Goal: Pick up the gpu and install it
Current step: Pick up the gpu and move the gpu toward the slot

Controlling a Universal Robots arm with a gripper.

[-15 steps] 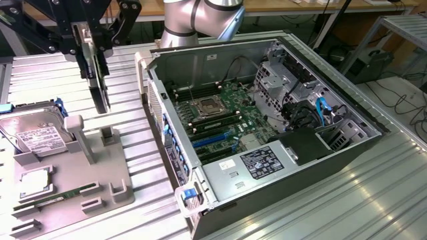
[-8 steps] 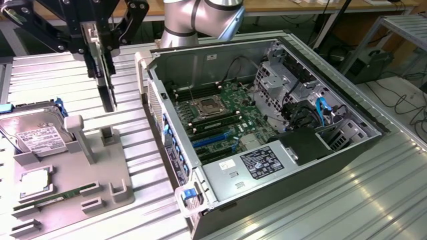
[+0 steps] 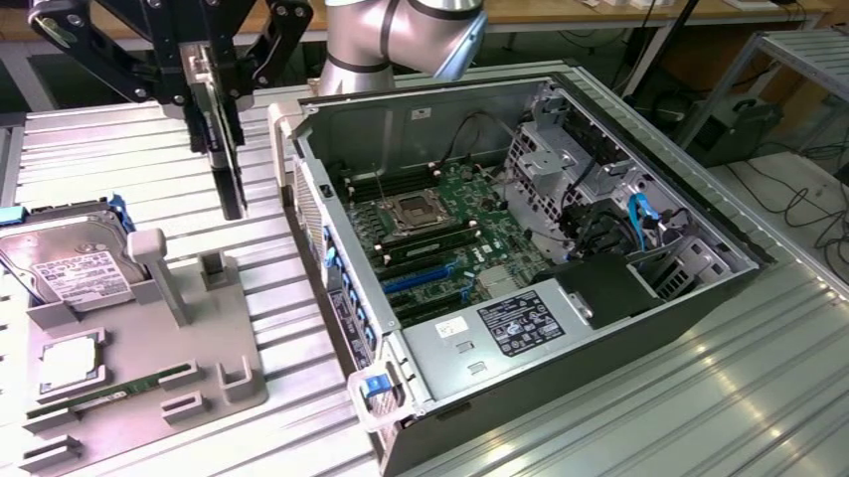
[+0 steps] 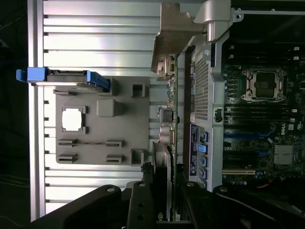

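Thin flat green circuit-board gpu with silver end bracket [image 3: 233, 179] hangs edge-on above ribbed metal table [image 3: 159, 134], between grey fixture tray [image 3: 133, 333] and open black computer case [image 3: 558, 422]. Jaws clamp its upper end. Likely light, stiff, fragile; hold by bare board edges, not components.

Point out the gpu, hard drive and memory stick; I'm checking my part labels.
gpu [image 3: 233, 184], exterior view, lower part of the dark edge-on card.
hard drive [image 3: 78, 271], exterior view, its white label.
memory stick [image 3: 113, 393], exterior view, middle of the green strip.
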